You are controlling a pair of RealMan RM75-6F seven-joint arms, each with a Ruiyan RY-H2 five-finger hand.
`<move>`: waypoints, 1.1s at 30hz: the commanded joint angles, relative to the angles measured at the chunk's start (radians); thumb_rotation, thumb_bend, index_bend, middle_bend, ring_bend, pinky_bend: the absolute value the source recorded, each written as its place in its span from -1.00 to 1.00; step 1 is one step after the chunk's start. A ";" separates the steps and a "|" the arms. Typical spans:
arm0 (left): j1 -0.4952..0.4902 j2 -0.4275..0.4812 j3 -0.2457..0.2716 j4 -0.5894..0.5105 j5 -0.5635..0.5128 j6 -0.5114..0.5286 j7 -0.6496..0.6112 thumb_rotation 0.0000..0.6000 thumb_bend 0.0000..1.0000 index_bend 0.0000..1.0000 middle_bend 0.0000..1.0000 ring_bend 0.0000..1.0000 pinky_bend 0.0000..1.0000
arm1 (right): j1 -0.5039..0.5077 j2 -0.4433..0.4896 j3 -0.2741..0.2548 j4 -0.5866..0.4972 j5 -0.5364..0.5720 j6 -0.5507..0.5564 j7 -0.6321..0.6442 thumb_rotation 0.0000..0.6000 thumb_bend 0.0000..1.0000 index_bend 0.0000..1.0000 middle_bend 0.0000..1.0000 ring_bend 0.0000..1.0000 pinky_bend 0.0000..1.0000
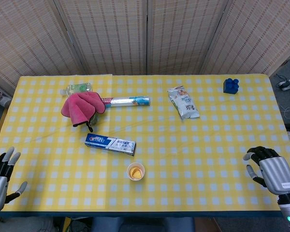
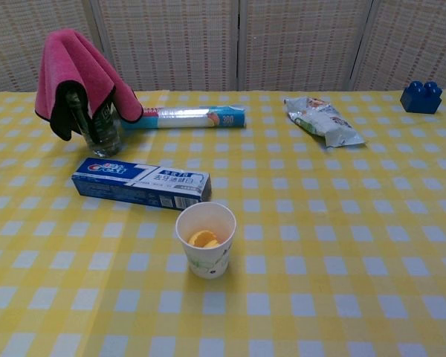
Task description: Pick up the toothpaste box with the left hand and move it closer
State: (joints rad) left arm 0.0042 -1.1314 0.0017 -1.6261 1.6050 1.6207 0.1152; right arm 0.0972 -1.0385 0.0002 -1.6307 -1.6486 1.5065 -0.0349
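The blue and white toothpaste box (image 1: 110,143) lies flat on the yellow checked table (image 1: 208,154), left of centre; in the chest view the toothpaste box (image 2: 141,183) sits just behind the paper cup. My left hand (image 1: 1,176) hovers over the table's near left corner, fingers apart, holding nothing, well away from the box. My right hand (image 1: 269,169) hovers over the near right edge with fingers curled loosely and nothing in it. Neither hand shows in the chest view.
A paper cup (image 2: 205,239) holding something orange stands just in front of the box. Behind it a pink cloth (image 2: 78,73) drapes over a glass. A long tube box (image 2: 186,117), a snack packet (image 2: 323,120), a blue block (image 2: 421,97) and a bottle (image 1: 77,88) lie further back.
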 commanded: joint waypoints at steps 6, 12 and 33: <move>0.001 0.018 0.014 -0.013 -0.006 -0.026 0.004 1.00 -0.44 -0.86 -1.00 -0.97 -0.83 | -0.012 -0.002 0.005 0.008 -0.018 0.031 0.000 1.00 -0.39 -0.16 -0.33 -0.51 -0.40; -0.026 0.026 0.009 -0.001 0.030 -0.040 -0.009 1.00 -0.44 -0.85 -1.00 -0.96 -0.83 | -0.018 0.003 0.008 0.007 -0.023 0.049 0.000 1.00 -0.39 -0.20 -0.37 -0.52 -0.41; -0.429 -0.027 -0.040 0.045 0.204 -0.443 -0.089 1.00 -0.44 -0.73 -0.85 -0.80 -0.81 | -0.007 0.004 0.016 -0.022 -0.006 0.018 -0.039 1.00 -0.37 -0.24 -0.38 -0.53 -0.41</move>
State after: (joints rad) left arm -0.3794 -1.1349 -0.0321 -1.5873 1.8084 1.2310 0.0229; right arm 0.0906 -1.0339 0.0163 -1.6522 -1.6550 1.5242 -0.0737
